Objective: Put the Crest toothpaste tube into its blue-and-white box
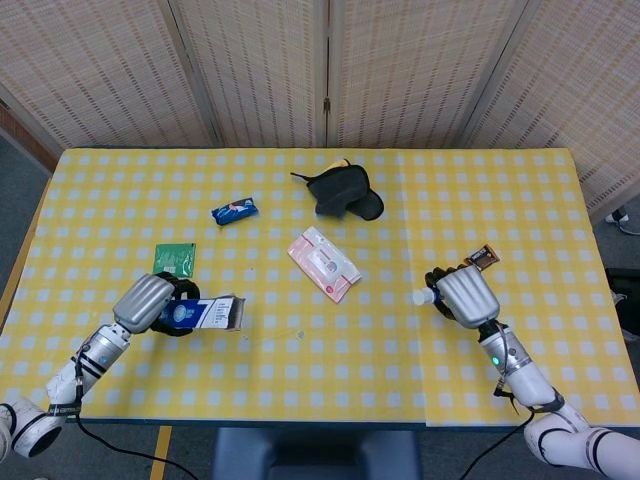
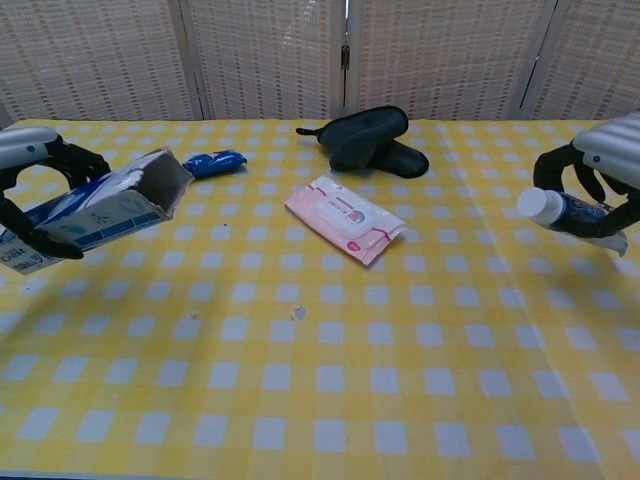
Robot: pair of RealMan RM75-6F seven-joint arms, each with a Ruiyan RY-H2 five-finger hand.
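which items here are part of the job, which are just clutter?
Job: toothpaste tube held by the right hand; blue-and-white box held by the left hand.

Clutter: wet wipes pack, black glove, blue snack wrapper, green packet, brown snack bar.

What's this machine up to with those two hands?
It is packing toothpaste. The left hand holds the blue-and-white box above the table, its open end turned toward the middle. The right hand holds the toothpaste tube in the air, white cap pointing toward the box. The two are far apart, so the tube is not yet in. A pink wipes pack lies between them.
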